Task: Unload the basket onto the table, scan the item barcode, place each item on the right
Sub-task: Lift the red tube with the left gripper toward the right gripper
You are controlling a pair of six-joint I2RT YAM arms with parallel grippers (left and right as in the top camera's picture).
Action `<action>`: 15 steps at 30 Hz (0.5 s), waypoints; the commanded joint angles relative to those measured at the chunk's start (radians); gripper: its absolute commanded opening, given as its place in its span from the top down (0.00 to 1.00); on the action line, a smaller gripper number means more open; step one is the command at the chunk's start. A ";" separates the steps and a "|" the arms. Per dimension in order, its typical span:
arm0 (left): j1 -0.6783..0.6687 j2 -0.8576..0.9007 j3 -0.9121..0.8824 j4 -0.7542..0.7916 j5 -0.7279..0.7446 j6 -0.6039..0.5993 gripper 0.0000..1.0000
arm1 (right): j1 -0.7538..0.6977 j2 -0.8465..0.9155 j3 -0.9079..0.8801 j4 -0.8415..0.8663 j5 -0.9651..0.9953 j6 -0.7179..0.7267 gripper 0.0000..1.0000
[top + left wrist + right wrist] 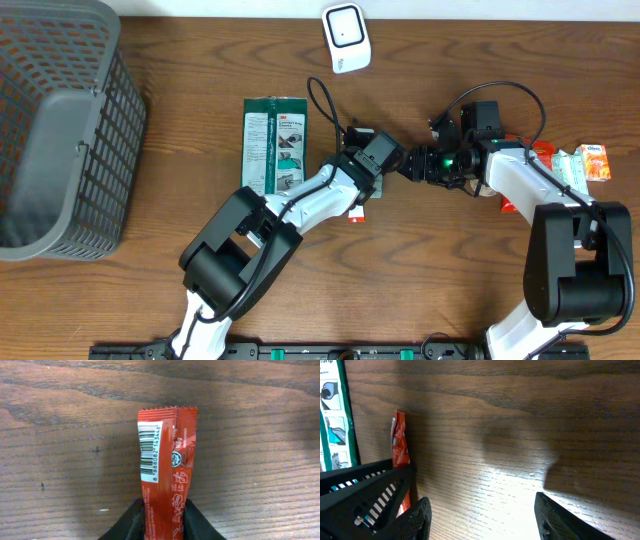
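A red snack packet (167, 460) with a white barcode label (149, 450) sticks out from between the fingers of my left gripper (164, 512), which is closing on its lower end just above the wooden table. From overhead only a red corner of the packet (357, 213) peeks out under the left arm near the table's middle. The packet (400, 445) shows edge-on in the right wrist view. My right gripper (482, 515) (412, 163) stands open with nothing between its fingers, just right of the left wrist. A white scanner (346, 38) lies at the back edge.
A green flat package (275, 145) lies left of the arms. A grey mesh basket (60, 130) fills the left end. Small orange and white cartons (580, 165) and a red item (510, 205) sit at the right, by the right arm.
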 commanded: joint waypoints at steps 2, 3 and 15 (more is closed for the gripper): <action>0.004 0.033 0.002 -0.017 -0.005 0.015 0.81 | -0.009 -0.016 0.009 0.001 -0.002 -0.015 0.38; 0.004 0.033 0.002 -0.016 -0.005 0.015 0.81 | -0.009 -0.016 0.009 0.001 -0.002 -0.015 0.38; 0.016 -0.105 0.013 -0.022 0.119 0.055 0.93 | -0.009 -0.016 0.009 0.001 -0.001 -0.016 0.37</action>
